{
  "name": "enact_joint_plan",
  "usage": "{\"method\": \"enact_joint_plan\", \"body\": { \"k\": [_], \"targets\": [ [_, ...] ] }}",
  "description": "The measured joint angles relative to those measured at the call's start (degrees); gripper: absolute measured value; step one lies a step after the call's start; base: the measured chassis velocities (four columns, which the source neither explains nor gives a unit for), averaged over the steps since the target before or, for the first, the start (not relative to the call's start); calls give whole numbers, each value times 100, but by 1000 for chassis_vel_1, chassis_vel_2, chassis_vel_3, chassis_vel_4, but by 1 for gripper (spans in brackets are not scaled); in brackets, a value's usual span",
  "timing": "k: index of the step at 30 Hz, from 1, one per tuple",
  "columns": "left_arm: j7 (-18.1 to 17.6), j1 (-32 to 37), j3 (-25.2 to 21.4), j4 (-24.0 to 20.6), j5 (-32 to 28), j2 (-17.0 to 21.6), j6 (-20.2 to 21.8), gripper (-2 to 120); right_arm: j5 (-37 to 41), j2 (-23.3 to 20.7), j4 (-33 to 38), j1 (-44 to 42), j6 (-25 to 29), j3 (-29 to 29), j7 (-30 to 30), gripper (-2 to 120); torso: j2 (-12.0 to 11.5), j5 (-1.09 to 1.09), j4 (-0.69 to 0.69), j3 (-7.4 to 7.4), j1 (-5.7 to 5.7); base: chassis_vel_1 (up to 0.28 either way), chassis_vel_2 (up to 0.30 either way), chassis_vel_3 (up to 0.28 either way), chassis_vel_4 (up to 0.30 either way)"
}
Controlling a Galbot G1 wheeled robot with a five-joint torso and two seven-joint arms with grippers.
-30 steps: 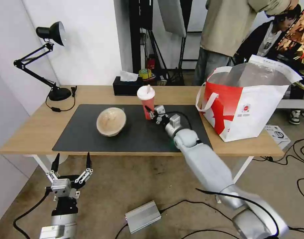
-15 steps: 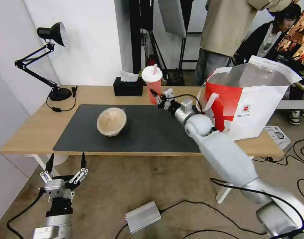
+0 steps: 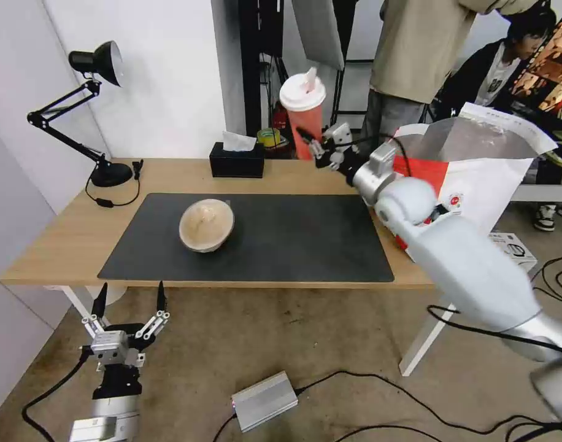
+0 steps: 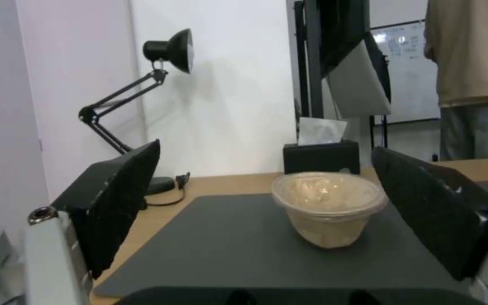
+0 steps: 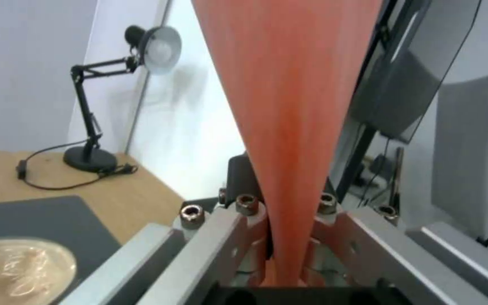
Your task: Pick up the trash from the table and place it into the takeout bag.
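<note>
The right gripper (image 3: 318,144) is clenched on the lower part of the red drink cup (image 3: 304,116), holding it upright in the air, well above the table (image 3: 60,239) and over its back edge. The takeout bag (image 3: 477,178) stands at the table's right end with its mouth wide open and silvery lining showing; the cup hangs just beside the bag's near rim, to the left of it and about level with the rim. A stretch of open air lies between the cup and the bag's mouth, with the white strap handle (image 3: 410,130) at that edge.

Taking the bag as the landmark: the dark grey mat (image 3: 281,236) spreads to its left, bare across its right half. The tan round bowl (image 3: 206,224) sits far to the left of the bag on the mat. The black tissue box (image 3: 236,162) stands behind the mat, left of the raised cup, and a desk lamp (image 3: 100,116) is farthest from the bag, at the back left corner.

The left gripper (image 3: 129,307) is held in front of the table's front edge, higher than the table top, far left of the bag, fingers spread apart and holding nothing.

From the left wrist, the bowl (image 4: 328,207) appears side-on between the spread fingers (image 4: 123,199), with a clear lid that the head view does not make plain. From the right wrist, the cup's red wall (image 5: 289,127) runs down into the closed metal fingers (image 5: 238,237), showing the grip itself.
</note>
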Motion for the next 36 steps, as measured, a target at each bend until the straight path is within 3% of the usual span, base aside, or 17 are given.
{"method": "enact_joint_plan", "body": {
  "k": [19, 36],
  "targets": [
    [43, 15, 62, -65, 77, 108, -46, 100, 85, -1088, 648, 256, -102, 362, -161, 3, 0, -1, 1, 0, 0, 0, 0, 0, 0],
    [173, -47, 357, -76, 189, 148, -76, 100, -503, -2273, 695, -223, -83, 1318, -793, 3, 0, 1, 0, 0, 0, 0, 0, 0, 0]
  ]
}}
